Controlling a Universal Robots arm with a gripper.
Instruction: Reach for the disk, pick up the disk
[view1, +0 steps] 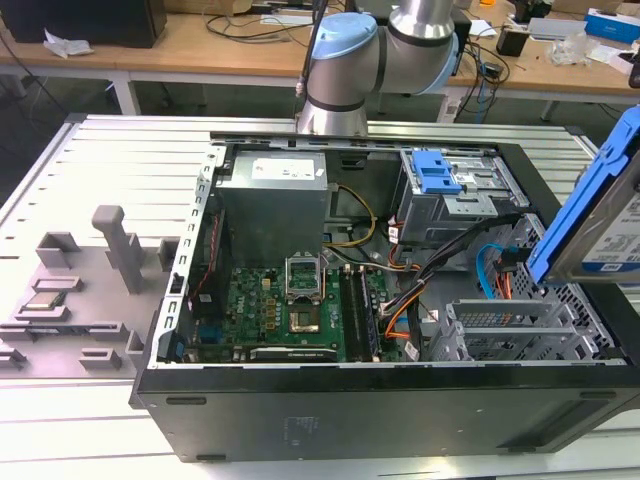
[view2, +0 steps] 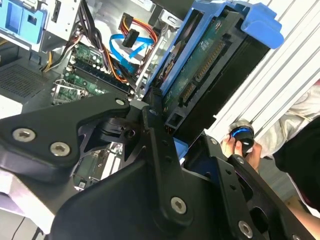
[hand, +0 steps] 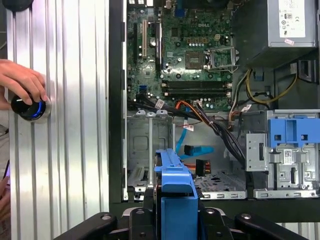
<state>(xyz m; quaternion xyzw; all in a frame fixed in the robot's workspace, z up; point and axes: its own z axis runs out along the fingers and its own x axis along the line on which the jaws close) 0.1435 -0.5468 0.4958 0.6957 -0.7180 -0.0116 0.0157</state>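
The disk (view1: 612, 238) hangs in the air above the open computer case's corner at the exterior view's right, tilted on edge. Its silver body, white-and-blue label and blue bracket (view1: 582, 205) show there. In the second wrist view the disk (view2: 205, 70) stands between the black linkages of my gripper (view2: 176, 131), its circuit-board side and blue bracket end (view2: 262, 22) visible. In the first wrist view the disk's blue bracket edge (hand: 175, 192) sits between the gripper (hand: 175, 212) fingers, above the empty drive bay (hand: 150, 150). The gripper is shut on the disk.
The open case (view1: 380, 400) holds a motherboard (view1: 290, 310), a power supply (view1: 275, 200), a drive cage with a blue latch (view1: 440, 175) and loose orange and blue cables (hand: 192, 150). A person's hand (hand: 22, 82) rests on a round blue-lit button (hand: 30, 107). A grey fixture (view1: 70, 290) stands at the exterior view's left.
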